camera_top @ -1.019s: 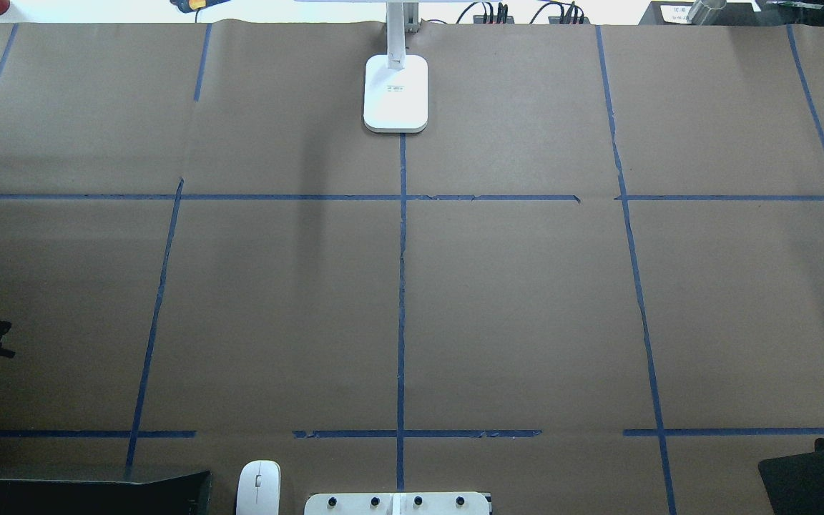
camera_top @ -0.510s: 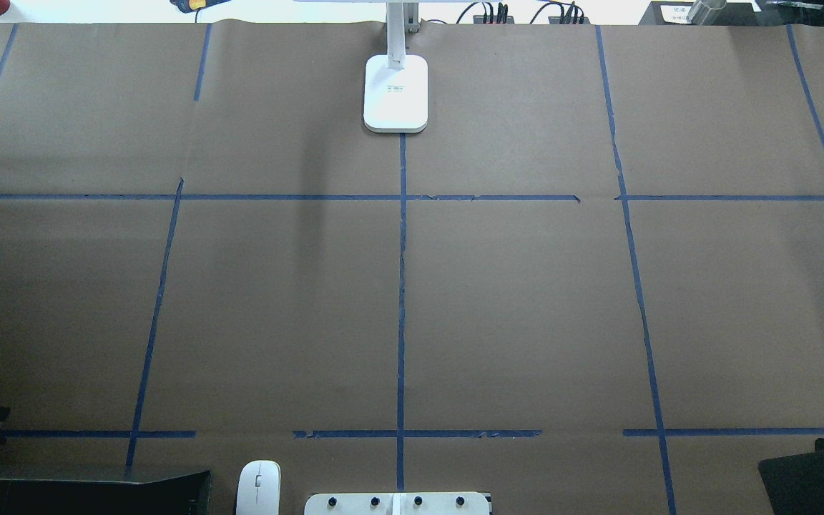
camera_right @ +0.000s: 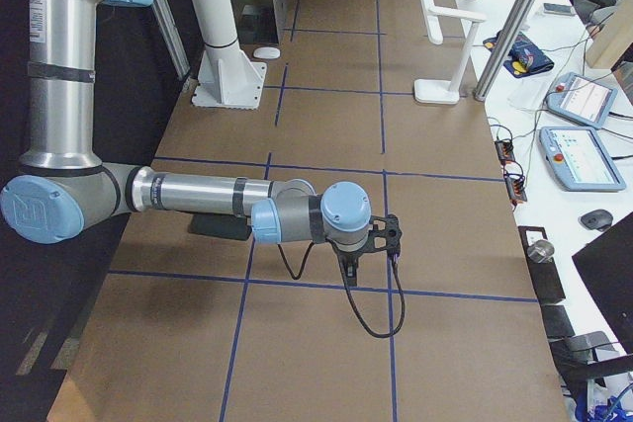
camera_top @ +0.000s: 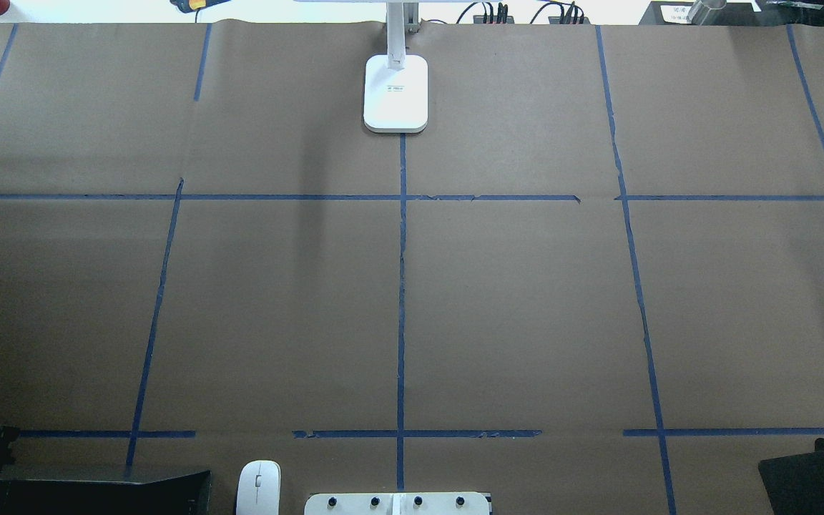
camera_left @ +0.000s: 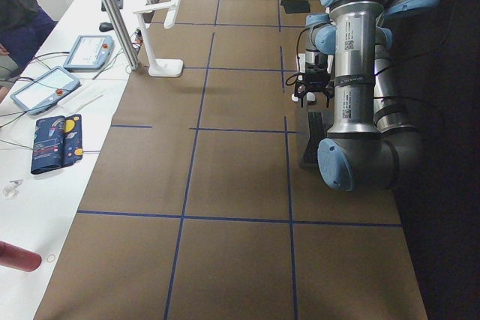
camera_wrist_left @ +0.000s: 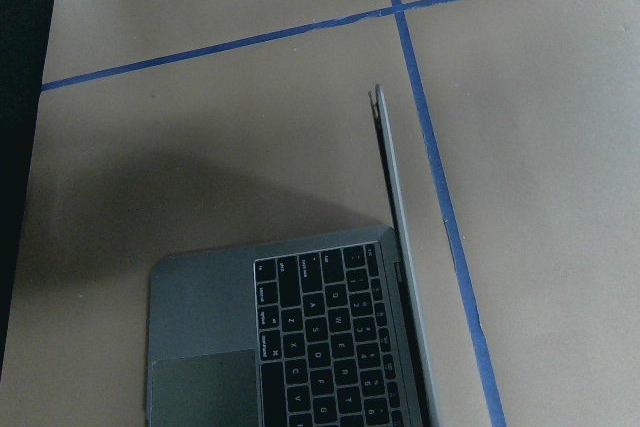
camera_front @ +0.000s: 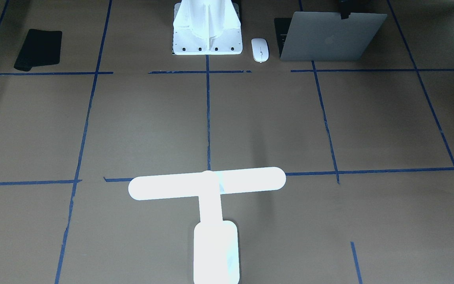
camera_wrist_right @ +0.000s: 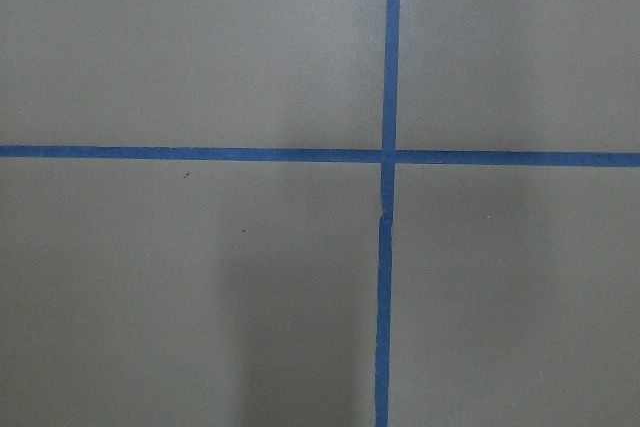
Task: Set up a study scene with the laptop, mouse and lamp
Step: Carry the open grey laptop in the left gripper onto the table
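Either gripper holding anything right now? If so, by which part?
Right gripper: nothing seen in it. Left gripper sits at the top edge of the laptop lid, but is wide open and not gripping it.

Our left arm stands folded, its forearm upright and the left gripper pointing down, at seven o'clock in the overhead view. Our right arm stretches level toward three o'clock in the right-side view, wrist held low. Both arms' jaws stand wide open.

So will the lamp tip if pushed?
Likely top-heavy: the lamp has a long bar head on a thin neck over a small base, so a high push may tip it. Pushed low, the flat base probably slides.
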Available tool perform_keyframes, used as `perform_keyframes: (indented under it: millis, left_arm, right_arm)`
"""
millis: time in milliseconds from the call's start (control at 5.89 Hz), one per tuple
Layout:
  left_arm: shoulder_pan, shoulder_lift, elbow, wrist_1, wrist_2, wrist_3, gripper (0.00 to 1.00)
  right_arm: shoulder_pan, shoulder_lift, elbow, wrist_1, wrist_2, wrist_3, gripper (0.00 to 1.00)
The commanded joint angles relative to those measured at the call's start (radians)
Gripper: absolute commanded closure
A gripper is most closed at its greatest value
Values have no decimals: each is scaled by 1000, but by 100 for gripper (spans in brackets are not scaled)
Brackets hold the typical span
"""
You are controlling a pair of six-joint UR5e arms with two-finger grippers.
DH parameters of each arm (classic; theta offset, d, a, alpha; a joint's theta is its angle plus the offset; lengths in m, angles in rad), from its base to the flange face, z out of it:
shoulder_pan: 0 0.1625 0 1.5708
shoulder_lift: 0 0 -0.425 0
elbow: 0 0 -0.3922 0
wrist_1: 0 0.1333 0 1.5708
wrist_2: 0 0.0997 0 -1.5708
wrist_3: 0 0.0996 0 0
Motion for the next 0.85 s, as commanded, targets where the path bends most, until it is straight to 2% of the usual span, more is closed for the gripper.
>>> perform_keyframes:
  millis: [0,340,510,680]
  left_arm:
    - [4,-67,63,1,33,-3,0]
    - [5,-92,91,2,35,-6,0]
    - [11,-89,92,11,37,-32,12]
    - [30,-88,98,27,37,-80,69]
  right_arm:
    - [0,3,-2,0,0,1,0]
    - [2,3,-2,0,0,1,0]
    - [0,3,1,0,0,1,0]
    - [2,4,2,0,1,3,0]
